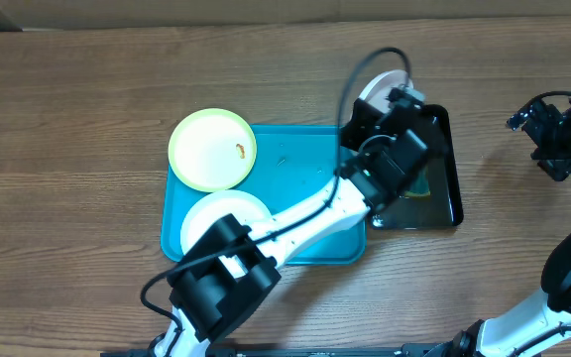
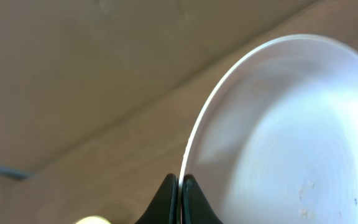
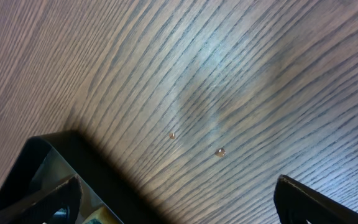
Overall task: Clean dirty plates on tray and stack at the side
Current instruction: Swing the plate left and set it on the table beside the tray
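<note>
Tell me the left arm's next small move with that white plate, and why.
Probably carry the white plate left over the blue tray so it can be set down there. The left gripper pinches the plate's rim and holds it by the basin's far edge, and faint specks show on its face.

Robot lab bench: a wood-grain table (image 1: 67, 129) flanked by robot arms (image 1: 310, 213).
</note>
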Controlling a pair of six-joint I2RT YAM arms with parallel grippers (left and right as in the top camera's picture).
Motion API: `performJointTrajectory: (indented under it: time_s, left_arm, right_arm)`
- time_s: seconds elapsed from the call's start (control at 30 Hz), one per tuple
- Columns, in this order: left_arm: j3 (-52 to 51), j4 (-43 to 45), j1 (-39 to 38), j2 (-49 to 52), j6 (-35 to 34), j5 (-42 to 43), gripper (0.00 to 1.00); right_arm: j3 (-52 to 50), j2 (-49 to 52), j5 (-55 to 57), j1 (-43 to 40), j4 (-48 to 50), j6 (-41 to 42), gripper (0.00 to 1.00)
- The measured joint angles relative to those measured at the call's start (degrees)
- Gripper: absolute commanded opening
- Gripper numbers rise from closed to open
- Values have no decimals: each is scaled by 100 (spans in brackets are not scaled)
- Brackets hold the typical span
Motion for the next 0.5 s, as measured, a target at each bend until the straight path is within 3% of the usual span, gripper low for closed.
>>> performJointTrajectory:
  time_s: [0.3,0.5]
  left_arm:
    - [0,-1591,1709,-1388,-1969,3460,4]
    - [50,-3624,3674,-2444,-2693,4704,4]
  right_arm:
    - [0,0,-2,0,0,4,100]
    - [0,0,-2,0,0,7,100]
